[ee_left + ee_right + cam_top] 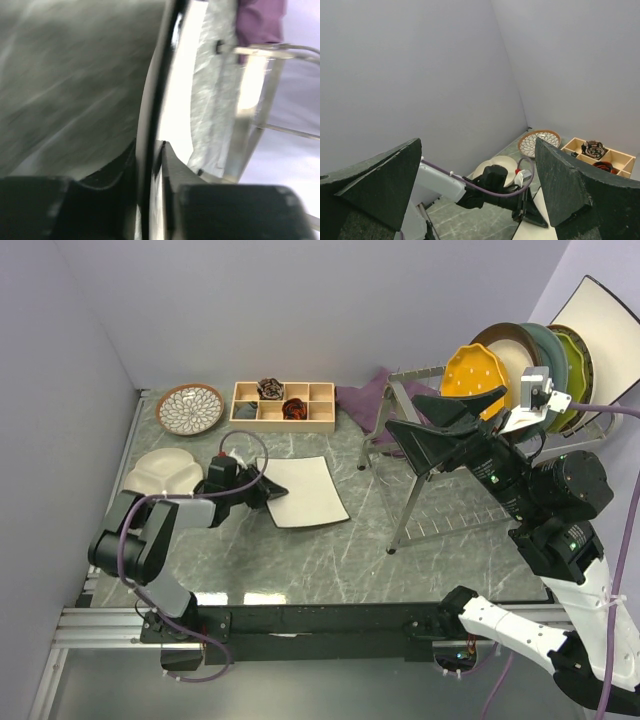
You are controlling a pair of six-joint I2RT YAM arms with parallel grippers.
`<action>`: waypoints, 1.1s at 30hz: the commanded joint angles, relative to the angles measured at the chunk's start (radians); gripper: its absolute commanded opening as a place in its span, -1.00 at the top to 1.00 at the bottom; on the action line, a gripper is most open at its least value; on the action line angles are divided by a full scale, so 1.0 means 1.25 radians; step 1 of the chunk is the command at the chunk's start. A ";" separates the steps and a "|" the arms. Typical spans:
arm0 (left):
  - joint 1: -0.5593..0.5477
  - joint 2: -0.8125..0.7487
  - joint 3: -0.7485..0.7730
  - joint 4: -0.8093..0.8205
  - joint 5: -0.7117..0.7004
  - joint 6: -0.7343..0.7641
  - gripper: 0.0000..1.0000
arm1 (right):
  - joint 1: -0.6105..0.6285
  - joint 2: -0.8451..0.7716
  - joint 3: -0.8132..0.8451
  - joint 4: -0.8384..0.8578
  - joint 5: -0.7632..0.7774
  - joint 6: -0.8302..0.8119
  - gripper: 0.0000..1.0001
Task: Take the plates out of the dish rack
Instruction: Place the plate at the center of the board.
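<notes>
A white square plate (305, 490) is just above the grey table, and my left gripper (262, 487) is shut on its left edge. In the left wrist view that plate's dark rim (150, 100) runs between the two fingers of the left gripper (155, 165). A brown-rimmed petal plate (190, 408) and a cream divided plate (160, 472) rest at the far left. The dish rack (440, 480) stands on the right, with several plates upright at its far end, an orange scalloped one (475, 370) in front. My right gripper (410, 418) hovers open above the rack, holding nothing.
A wooden compartment tray (283, 405) with small items sits at the back, and a purple cloth (365, 395) lies beside the rack. Walls close in on the left, back and right. The right wrist view shows the left arm (495, 187), the petal plate (539, 142) and the tray (600, 152).
</notes>
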State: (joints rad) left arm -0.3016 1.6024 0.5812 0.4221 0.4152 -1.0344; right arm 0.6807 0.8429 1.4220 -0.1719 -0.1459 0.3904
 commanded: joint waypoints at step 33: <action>-0.029 0.196 0.264 -0.178 -0.261 0.141 0.03 | 0.003 -0.024 -0.009 0.043 -0.017 -0.037 -1.00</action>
State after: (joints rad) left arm -0.3382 1.8809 0.9039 0.3294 0.2737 -0.9401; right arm 0.6807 0.8299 1.4181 -0.1703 -0.1516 0.3576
